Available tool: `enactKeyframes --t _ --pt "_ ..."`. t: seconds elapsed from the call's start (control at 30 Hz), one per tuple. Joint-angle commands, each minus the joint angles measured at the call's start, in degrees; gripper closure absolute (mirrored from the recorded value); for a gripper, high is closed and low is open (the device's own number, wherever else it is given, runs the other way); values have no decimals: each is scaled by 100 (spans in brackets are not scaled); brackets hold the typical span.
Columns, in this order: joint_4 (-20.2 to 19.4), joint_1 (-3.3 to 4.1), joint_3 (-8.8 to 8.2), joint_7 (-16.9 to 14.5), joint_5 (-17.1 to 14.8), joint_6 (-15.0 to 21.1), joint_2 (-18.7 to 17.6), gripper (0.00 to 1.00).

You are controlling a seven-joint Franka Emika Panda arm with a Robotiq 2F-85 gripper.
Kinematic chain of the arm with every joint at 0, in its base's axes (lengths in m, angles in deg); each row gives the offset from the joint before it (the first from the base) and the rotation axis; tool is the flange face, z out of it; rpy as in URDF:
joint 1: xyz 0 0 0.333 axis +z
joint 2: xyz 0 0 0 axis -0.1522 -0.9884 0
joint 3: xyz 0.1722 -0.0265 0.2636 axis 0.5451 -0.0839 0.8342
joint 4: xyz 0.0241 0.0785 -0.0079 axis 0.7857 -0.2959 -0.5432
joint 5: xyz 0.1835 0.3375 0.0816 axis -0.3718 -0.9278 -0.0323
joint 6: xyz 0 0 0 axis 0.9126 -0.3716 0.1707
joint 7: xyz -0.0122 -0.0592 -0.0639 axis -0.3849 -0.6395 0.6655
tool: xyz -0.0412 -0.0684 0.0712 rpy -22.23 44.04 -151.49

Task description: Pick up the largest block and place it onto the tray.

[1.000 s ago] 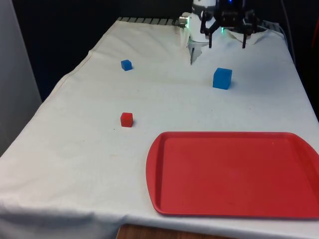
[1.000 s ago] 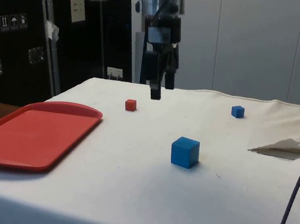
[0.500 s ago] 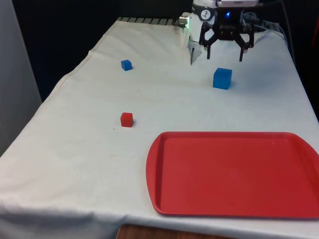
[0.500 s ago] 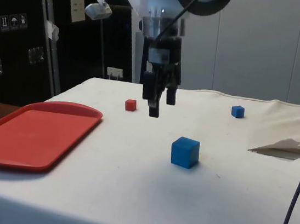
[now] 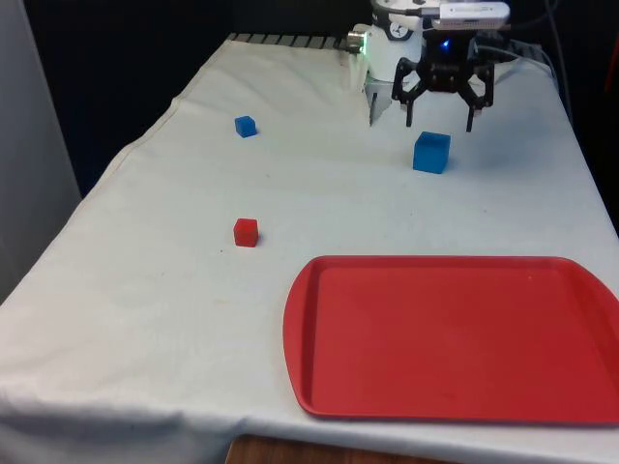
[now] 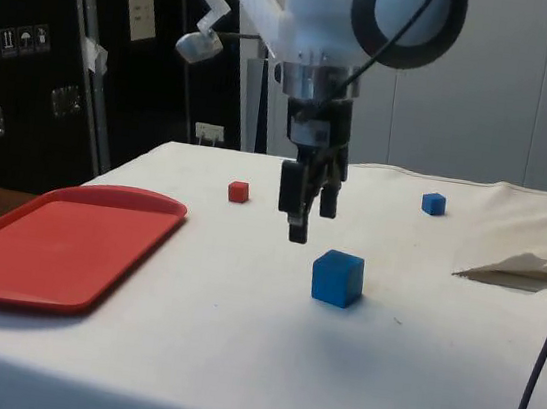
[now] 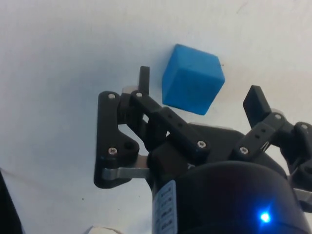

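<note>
Glossy plastic tray (image 5: 455,338) (smooth), matt white cloth (image 5: 174,290).

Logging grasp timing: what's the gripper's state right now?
Gripper: open, holding nothing, above the table near the large blue block, not touching it.
</note>
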Motion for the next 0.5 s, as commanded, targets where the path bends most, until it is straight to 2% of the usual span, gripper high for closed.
enactKeyframes --t 0.0,0.03,0.07,0.27,0.3,0.33,0.47 --pt "-97 6 -11 149 155 149 23 0" --pt "-52 0 11 6 0 46 17 0" --pt "-149 6 0 155 160 201 34 0" --pt "-527 0 69 178 155 733 6 0" --pt "-481 0 86 34 6 550 63 0" --pt "-561 0 80 183 143 808 -11 0" --pt "-693 6 103 195 97 1106 -115 0"
